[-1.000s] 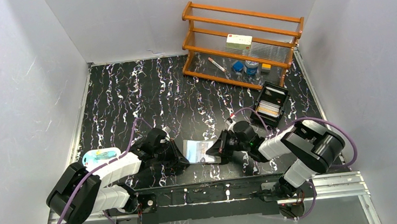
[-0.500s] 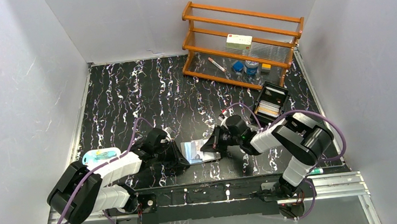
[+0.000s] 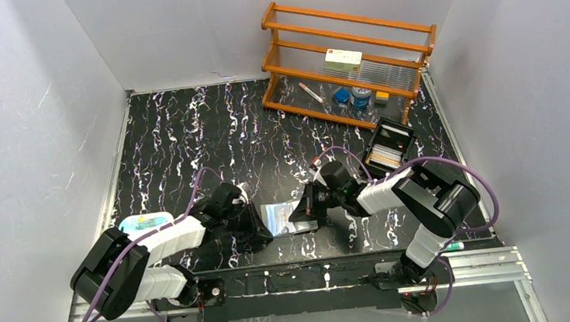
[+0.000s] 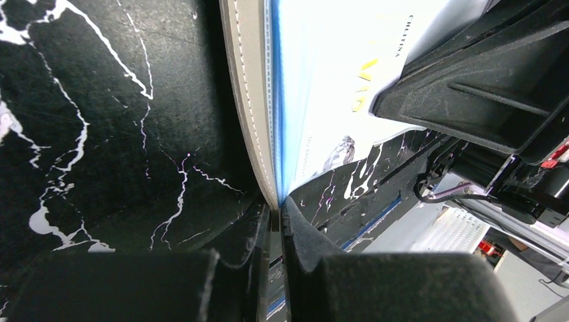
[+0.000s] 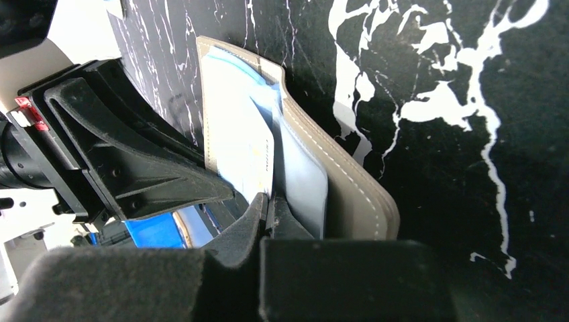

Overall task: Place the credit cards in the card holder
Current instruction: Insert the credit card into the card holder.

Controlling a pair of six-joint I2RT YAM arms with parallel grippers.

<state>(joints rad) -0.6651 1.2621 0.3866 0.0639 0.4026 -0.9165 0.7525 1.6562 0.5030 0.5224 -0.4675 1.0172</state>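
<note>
Black and narrow, my right gripper (image 5: 267, 209) is clamped on the near edge of one pale, printed plastic credit card (image 5: 241, 144). The card's far end sits among the bluish clear sleeves of the flat grey stitched fold-over card holder (image 5: 359, 201). I judge this credit card partly in but not seated, since a good part of its face shows outside the sleeve.

Opposite, my left gripper (image 4: 276, 218) is pinched almost closed on the card holder's edge. It grips the grey cover and the blue sleeve together, bracing the card holder against the push. From overhead, the card holder lies opened near the front of the black, white-veined surface (image 3: 186, 131), between the two grippers.

Further out, behind and to the right, a black box-like tray (image 3: 388, 152) has more pale cards in it, so I take the job as under way with cards left to move. Whether any card is already tucked in another sleeve I cannot tell.

My count:
- two grippers, both gripping
- one card holder
- one credit card in hand
- one tray, its cards too small to number
- one orange wooden rack (image 3: 346, 54) at the back wall, with a few small items on its shelves
- one pale blue rounded packet (image 3: 145, 222) just beside my left arm
</note>
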